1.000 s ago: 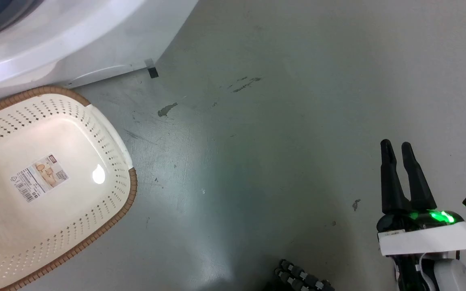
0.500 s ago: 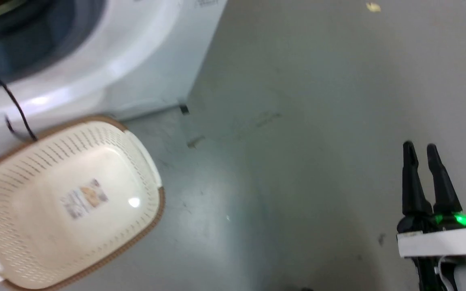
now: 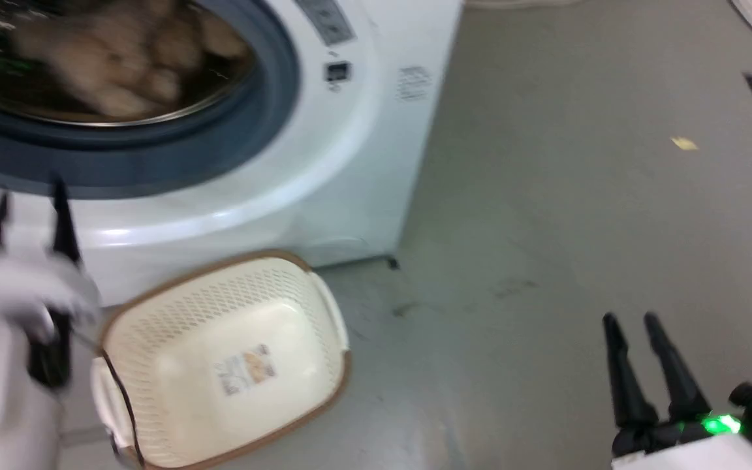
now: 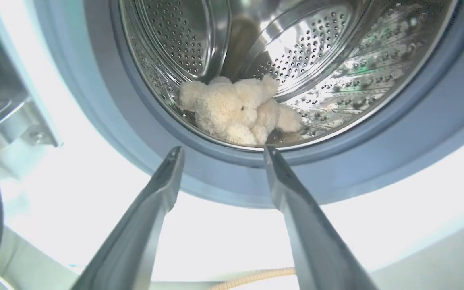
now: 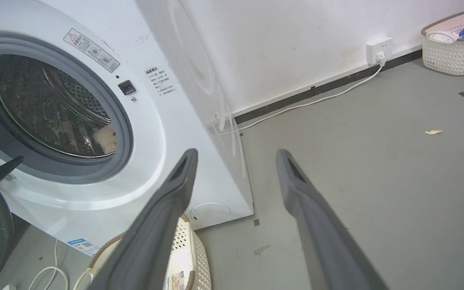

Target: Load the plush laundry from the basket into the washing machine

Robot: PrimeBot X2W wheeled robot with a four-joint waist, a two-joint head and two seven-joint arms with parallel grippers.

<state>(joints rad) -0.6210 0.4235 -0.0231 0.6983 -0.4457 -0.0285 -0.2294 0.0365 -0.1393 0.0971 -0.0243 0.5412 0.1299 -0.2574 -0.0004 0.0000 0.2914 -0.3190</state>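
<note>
The plush teddy bear [image 4: 236,110] lies inside the washing machine [image 5: 163,133], while the left gripper [image 4: 222,149] and the right gripper [image 5: 237,152] both stand wide, holding nothing.

I've tipped my head up since 1 s ago, so the whole pic shifted, not the things. Then the washing machine [image 3: 350,163] showed just its lower front. Now its round opening's in frame w/ the plush laundry [image 3: 108,65] blurred in the drum [image 3: 219,91]. The basket [image 3: 324,307] shows whole. My left gripper [image 3: 30,194] has come in at left, fingers apart.
</note>
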